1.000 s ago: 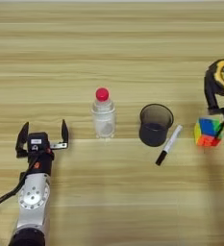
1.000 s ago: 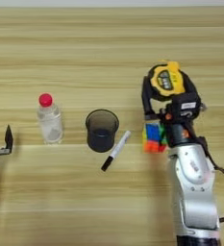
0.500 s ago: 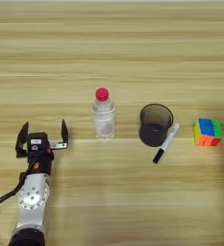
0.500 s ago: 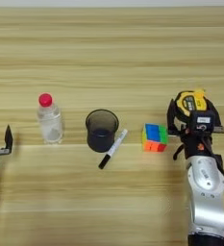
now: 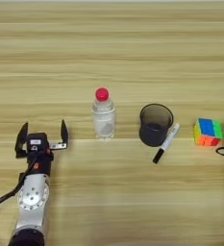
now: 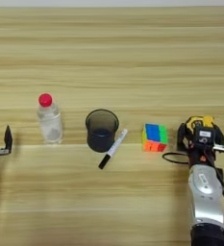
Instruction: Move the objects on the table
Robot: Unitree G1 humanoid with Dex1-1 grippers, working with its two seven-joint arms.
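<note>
My right gripper [image 6: 201, 139] is at the right of the table [image 6: 111, 57], shut on the round yellow-and-black tape measure [image 6: 200, 123]. The tape's black cord [image 6: 173, 157] trails left onto the wood. Just left of it lies the multicoloured puzzle cube [image 6: 155, 138]. The slim white marker [image 6: 112, 148] with its black cap lies slanted against the dark cup. My left gripper [image 5: 42, 138] rests open at the near left, fingers level and pointing away from me with nothing between them, left of the bottle.
A small clear bottle [image 5: 104, 118] with a red cap stands upright at centre left. A dark translucent cup [image 5: 155, 125] stands open-topped to its right, touching the marker. My left arm's cable runs off the near-left edge.
My right gripper has carried the tape measure from behind the cube toward me and to the right, to a spot right of the cube. The left arm has not moved.
</note>
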